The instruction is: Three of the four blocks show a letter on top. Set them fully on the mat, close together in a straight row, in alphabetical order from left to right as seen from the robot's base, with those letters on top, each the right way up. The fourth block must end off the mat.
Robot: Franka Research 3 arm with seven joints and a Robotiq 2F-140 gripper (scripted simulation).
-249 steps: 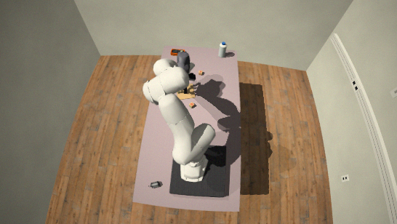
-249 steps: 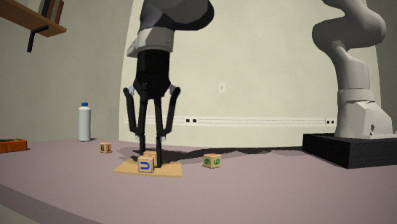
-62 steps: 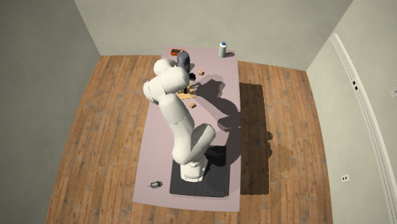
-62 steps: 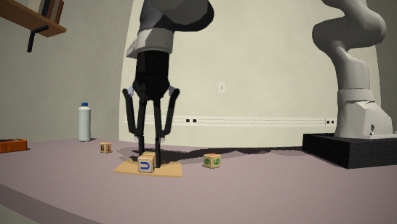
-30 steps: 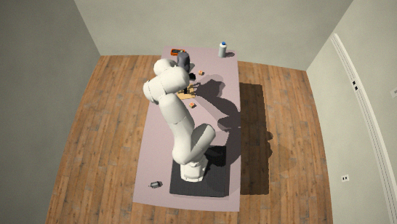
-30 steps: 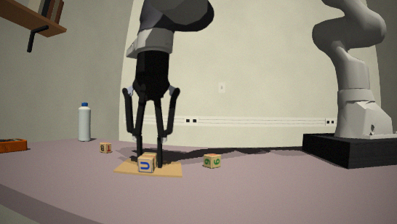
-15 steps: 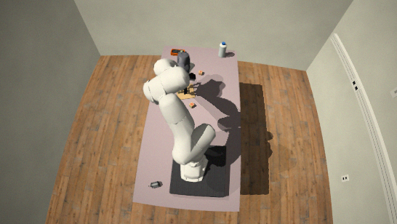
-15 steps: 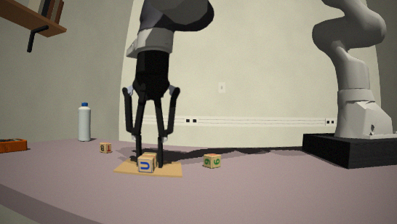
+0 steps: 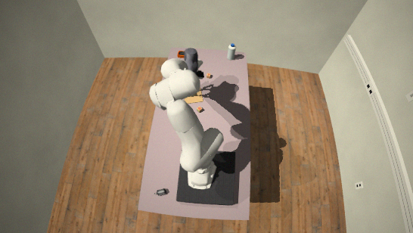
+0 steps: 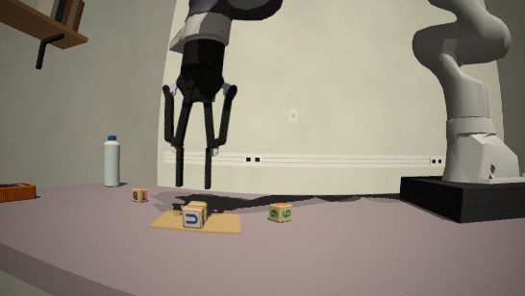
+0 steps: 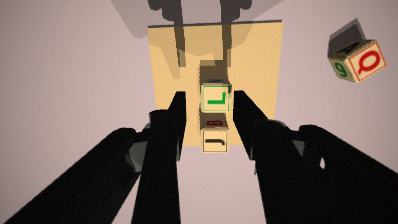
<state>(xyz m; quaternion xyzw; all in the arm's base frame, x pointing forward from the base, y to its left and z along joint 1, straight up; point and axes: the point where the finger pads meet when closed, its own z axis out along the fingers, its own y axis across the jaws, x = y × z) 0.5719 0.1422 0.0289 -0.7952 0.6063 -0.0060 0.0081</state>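
A tan mat (image 10: 197, 222) lies on the table and also shows in the wrist view (image 11: 215, 55). Two blocks stand on it, with a small gap between them. One shows a green L on top (image 11: 216, 98). The other (image 11: 215, 142) shows a dark hooked mark, and a blue U on its side (image 10: 192, 219). A block with a red Q and a green 9 (image 11: 357, 61) (image 10: 280, 211) sits off the mat on the table. A fourth block (image 10: 139, 194) sits off the mat towards the bottle. My gripper (image 10: 193, 185) hangs above the two blocks, fingers apart and empty.
A white bottle (image 10: 112, 161) and an orange box (image 10: 16, 192) stand at the far end of the table. The arm's dark base (image 10: 462, 197) is at the other end. A small dark object (image 9: 161, 192) lies beside the base. A shelf (image 10: 38, 24) hangs on the wall.
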